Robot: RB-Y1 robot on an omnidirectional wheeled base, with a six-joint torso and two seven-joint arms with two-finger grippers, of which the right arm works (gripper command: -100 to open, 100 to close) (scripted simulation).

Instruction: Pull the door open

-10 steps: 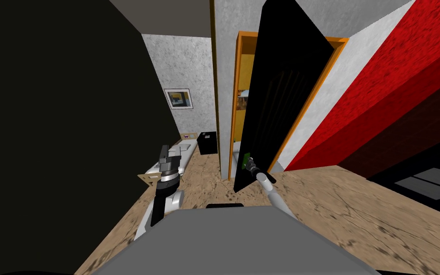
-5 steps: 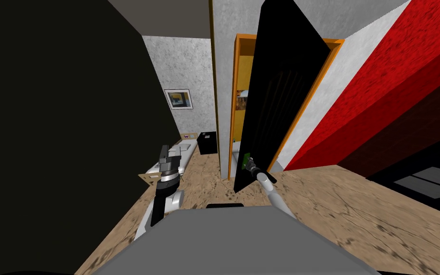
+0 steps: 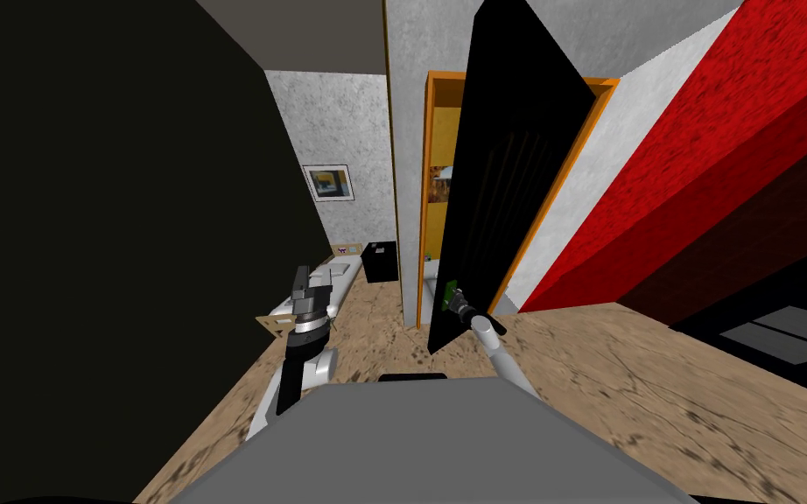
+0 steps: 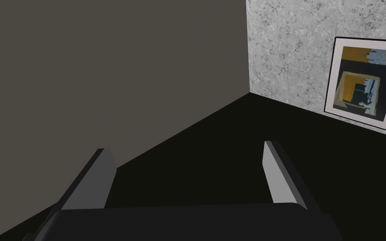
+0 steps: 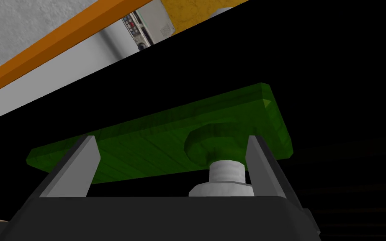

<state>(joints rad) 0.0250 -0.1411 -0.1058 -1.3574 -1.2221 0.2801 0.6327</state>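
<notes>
A black door [image 3: 507, 175] stands partly open in an orange frame [image 3: 424, 219], just ahead of me. Low on its near edge is a green handle plate [image 3: 451, 290]. My right gripper [image 3: 458, 302] is at that plate. In the right wrist view the plate [image 5: 146, 142] carries a pale grey knob [image 5: 226, 172]. That knob stands between the fingers of the right gripper [image 5: 169, 146], close to one of them, and the fingers are spread open. My left gripper [image 3: 303, 278] is raised to my left, away from the door, and it is open [image 4: 188, 155] with nothing in it.
A red wall [image 3: 699, 175] runs along the right. A dark wall [image 3: 87, 219] closes the left side. Past the left arm are a white low piece of furniture [image 3: 323, 280] and a black box [image 3: 380, 261]. The floor [image 3: 621, 367] is wood-patterned.
The whole head view has shifted slightly, so the door and its frame sit a little further left. My right gripper stays at the green plate. The left arm has not moved.
</notes>
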